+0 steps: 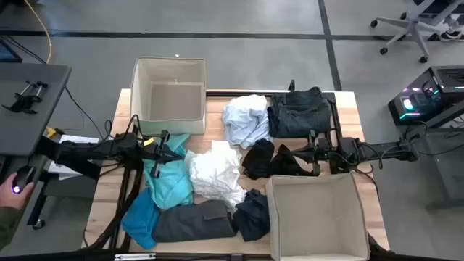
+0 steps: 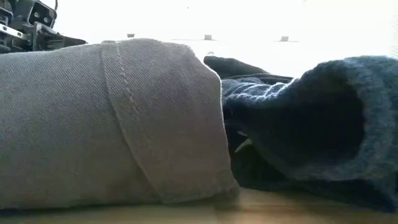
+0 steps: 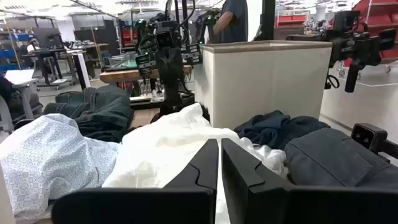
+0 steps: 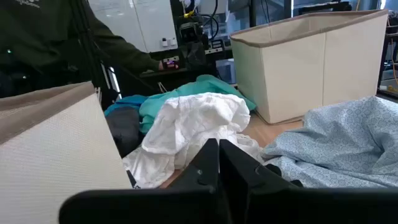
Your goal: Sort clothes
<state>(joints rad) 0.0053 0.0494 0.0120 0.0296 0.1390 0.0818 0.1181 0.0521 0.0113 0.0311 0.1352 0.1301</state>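
Left hand (image 1: pixel 165 147) closed, empty, over the crumpled turquoise fabric garment (image 1: pixel 168 181), just beside the crumpled white cotton garment (image 1: pixel 216 172) at mid-counter. Right hand (image 1: pixel 313 150) closed too, empty, on the white garment's far side, over the black soft garment (image 1: pixel 270 159). Neither beige square fabric bin (image 1: pixel 168 96) shows clothes inside. White garment looks light, limp, bunched; pinch a raised fold on top.

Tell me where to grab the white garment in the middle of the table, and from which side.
Grip the raised, crumpled fold at the top of the white garment, coming straight down from above. It lies bunched with ridges standing up, which gives two fingers something to pinch. The left gripper, over the turquoise garment beside it, looks nearest.
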